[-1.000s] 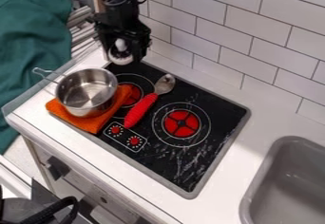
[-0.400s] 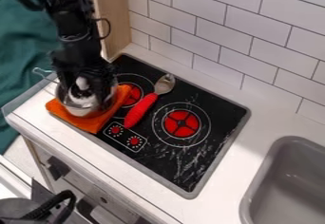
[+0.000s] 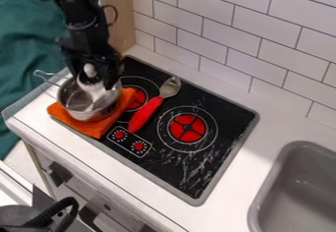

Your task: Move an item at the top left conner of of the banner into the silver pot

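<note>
Pincer (image 3: 92,79) hangs over the far side of the pot (image 3: 87,115), arm coming in from upper left. Closed around a white item (image 3: 89,83), gap no wider than the item. Item's lower part overlaps the pot's opening in the camera view; can't tell if it touches the inside or hangs just above it. What the item is, can't tell.

Key relation: item sits directly between the pincer's tips, pot opening below and slightly toward the camera. Long axis looks roughly upright, knob end up. Next move is likely a small shift toward the pot's middle, then down, then let go. Lateral error is the main risk: letting go too near the far rim could tip it outside.

Pot sits on the orange cloth (image 3: 92,128), handle pointing to upper left. Cloth spans the stove (image 3: 177,172) corner and the bench (image 3: 272,123). Spoon (image 3: 145,114) lies just right of the cloth, red handle near it. Nearly done, I judge; only placing and release left.
</note>
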Controlling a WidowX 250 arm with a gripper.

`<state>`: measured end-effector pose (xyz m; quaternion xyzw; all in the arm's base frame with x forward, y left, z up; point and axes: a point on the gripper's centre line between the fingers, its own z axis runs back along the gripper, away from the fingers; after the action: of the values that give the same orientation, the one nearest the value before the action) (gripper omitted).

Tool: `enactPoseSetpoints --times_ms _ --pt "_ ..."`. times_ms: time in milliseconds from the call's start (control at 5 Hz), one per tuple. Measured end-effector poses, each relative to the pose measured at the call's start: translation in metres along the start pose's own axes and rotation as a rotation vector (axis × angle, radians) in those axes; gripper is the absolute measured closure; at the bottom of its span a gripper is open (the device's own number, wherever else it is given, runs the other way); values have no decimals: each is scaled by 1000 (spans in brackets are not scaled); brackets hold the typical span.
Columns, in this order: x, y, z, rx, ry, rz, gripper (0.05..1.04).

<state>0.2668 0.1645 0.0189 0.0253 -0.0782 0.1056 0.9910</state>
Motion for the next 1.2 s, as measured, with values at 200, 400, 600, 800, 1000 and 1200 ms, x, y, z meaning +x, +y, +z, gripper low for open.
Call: enactPoseSetpoints --times_ms 200,400,600,800,1000,1200 --pt "12 5 -2 6 -4 10 167" --pt "13 6 -3 -4 23 15 69" --pt "12 -2 -2 -1 46 -1 75" --pt "17 -20 10 -2 57 -59 75" --pt "34 -60 28 -3 -7 -138 76" --pt "37 -79 29 -31 -16 -127 76"
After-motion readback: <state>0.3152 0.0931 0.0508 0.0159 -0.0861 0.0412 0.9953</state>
